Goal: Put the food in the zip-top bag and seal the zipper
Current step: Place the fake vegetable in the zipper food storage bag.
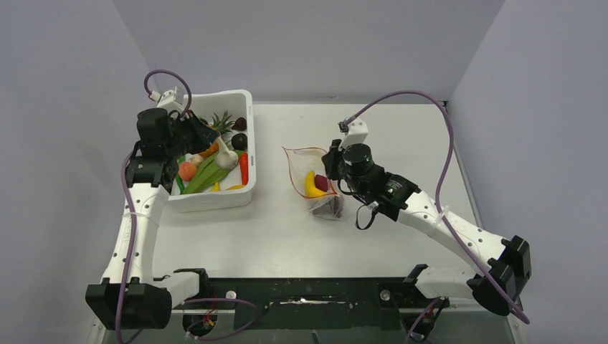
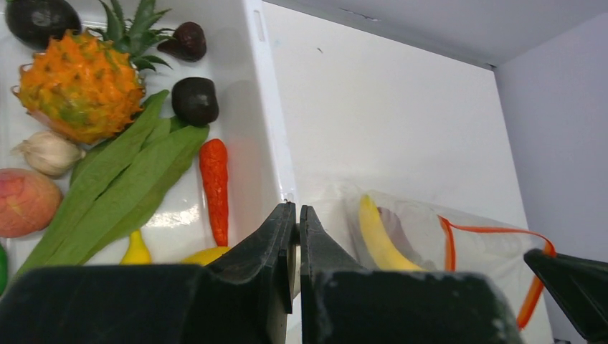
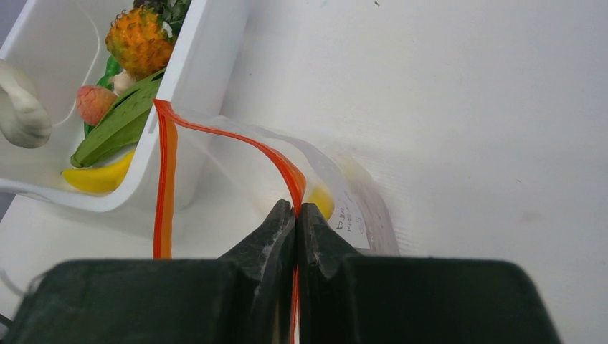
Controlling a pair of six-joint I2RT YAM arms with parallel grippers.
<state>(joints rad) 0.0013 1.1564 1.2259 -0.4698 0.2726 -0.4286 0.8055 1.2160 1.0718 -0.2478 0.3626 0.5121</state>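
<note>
Right gripper (image 3: 296,210) clamps the zipper (image 3: 165,186) of the open bag (image 1: 300,163); left gripper (image 2: 296,213) is closed on a pale bulb, hanging over the white tub (image 1: 215,201).

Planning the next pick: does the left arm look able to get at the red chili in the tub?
Probably yes: the red chili lies uncovered beside the tub wall, and the left claw, though shut on a pale bulb, hangs near it.

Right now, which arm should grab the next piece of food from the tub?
Left. The left jaws sit shut on a pale bulb above the tub; the right jaws are clamped on the zipper, holding the zip-top bag open.
</note>
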